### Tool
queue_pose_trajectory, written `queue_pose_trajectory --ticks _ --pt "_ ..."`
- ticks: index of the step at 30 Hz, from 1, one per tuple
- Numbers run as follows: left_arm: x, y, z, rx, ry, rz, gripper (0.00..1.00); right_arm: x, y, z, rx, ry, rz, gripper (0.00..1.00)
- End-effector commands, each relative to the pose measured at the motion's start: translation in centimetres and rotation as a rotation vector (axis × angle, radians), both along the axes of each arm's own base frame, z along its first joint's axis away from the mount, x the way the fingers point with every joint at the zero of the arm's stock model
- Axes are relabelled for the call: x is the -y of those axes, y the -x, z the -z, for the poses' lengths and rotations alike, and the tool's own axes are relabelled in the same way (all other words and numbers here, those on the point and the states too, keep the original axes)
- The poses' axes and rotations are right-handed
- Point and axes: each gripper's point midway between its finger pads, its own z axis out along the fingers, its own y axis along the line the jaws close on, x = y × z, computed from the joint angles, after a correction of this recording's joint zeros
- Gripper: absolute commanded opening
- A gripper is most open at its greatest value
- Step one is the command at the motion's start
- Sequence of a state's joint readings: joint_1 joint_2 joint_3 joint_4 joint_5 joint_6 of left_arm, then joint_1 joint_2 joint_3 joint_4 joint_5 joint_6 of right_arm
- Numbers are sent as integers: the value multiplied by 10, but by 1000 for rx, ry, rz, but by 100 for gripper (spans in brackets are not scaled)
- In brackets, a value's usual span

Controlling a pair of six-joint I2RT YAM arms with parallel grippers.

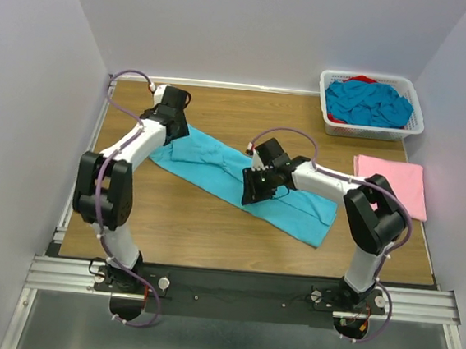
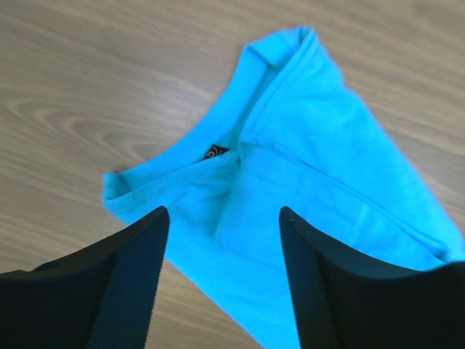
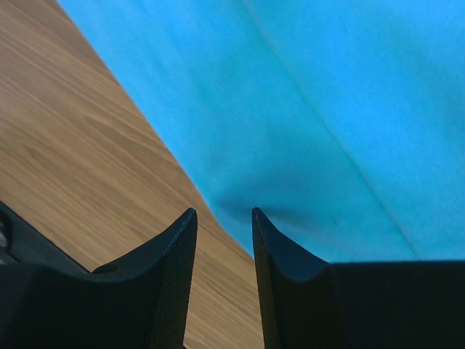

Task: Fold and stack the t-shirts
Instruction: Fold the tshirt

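Left claw (image 2: 223,212): fingers set wide apart, holding nothing. It hangs over the collar (image 2: 218,149) end of the blue shirt (image 1: 213,163); cloth shows below the gap between the fingers.

Right claw (image 3: 221,212): fingers set to a narrow gap, with wood visible through it. The tips stand at the near edge of the blue shirt, where the cloth puckers slightly. Contact cannot be confirmed.

Left arm: reaches to the far left of the table (image 1: 178,227), wrist pitched down. Right arm: elbow bent, forearm running left toward the table centre.

The blue shirt lies flat in a long diagonal band between both claws. A pink shirt (image 1: 391,183) lies folded at the right edge. More blue shirts fill the basket (image 1: 369,130) at the far right.
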State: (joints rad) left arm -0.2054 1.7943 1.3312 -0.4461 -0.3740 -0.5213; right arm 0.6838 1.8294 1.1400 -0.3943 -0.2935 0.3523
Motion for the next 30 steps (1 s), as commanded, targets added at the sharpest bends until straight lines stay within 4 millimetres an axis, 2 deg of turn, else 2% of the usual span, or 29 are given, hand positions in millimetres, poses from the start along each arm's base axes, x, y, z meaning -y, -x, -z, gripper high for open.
queue_pose_trajectory --ticks 1,2,3,4,5,6,7,8,9,10,11,12,13,14,15,16,19,20,21,22,23,24,25,27,28,30 --pt "-20 9 -79 202 -48 -55 75 -38 -26 -44 84 -110 -94 43" --pt "-23 19 -106 275 -35 -65 76 -48 -33 -53 111 -133 -117 43" --pt "-26 25 -118 319 -32 -79 79 -57 -36 -51 109 -142 -139 43" --pt "-30 38 -112 319 -34 -84 79 -74 -49 -69 160 -182 -170 43" --pt "-34 50 -140 414 -15 -94 80 -84 -52 -75 165 -210 -193 43" --pt "-36 59 -145 446 -11 -101 83 -93 -55 -77 170 -227 -210 43" --pt "-40 73 -130 433 -17 -104 85 -109 -66 -80 184 -252 -229 43" --pt "-40 80 -132 456 -10 -93 87 -118 -68 -80 186 -267 -244 43" --pt "-39 90 -150 535 17 -77 89 -129 -70 -79 182 -287 -260 43" --pt "-40 99 -135 517 12 -65 90 -137 -74 -61 154 -281 -259 43" --pt "-40 107 -147 566 29 -62 91 -152 -82 -70 178 -313 -272 43" --pt "-40 112 -145 574 35 -58 91 -160 -86 -69 178 -328 -279 43" --pt "-40 118 -134 563 36 -47 92 -166 -87 -45 140 -317 -277 43" --pt "-40 123 -142 604 46 -45 92 -174 -90 -45 142 -334 -287 43" --pt "-40 125 -141 614 49 -38 92 -185 -99 -54 171 -364 -293 43" --pt "-40 129 -130 602 46 -28 92 -192 -103 -50 170 -371 -289 43" --pt "-38 133 -129 638 56 -7 92 -207 -123 -31 188 -375 -265 43" --pt "-35 132 -131 657 63 13 92 -211 -136 -19 213 -354 -234 44" --pt "-35 131 -132 665 58 16 92 -208 -141 -4 213 -323 -207 44" --pt "-31 129 -127 657 61 41 93 -208 -156 -7 252 -315 -174 44" --pt "-29 127 -128 658 61 49 93 -204 -168 1 275 -287 -138 44" --pt "-29 125 -128 656 54 56 93 -191 -187 20 300 -222 -63 44" --pt "-28 122 -129 648 45 65 93 -177 -211 20 318 -214 12 44" --pt "-28 120 -125 628 38 70 94 -148 -243 32 319 -175 149 44" --pt "-28 119 -125 622 38 70 94 -119 -267 40 283 -175 273 44" --pt "-27 117 -122 610 40 73 94 -83 -294 47 276 -144 428 44"
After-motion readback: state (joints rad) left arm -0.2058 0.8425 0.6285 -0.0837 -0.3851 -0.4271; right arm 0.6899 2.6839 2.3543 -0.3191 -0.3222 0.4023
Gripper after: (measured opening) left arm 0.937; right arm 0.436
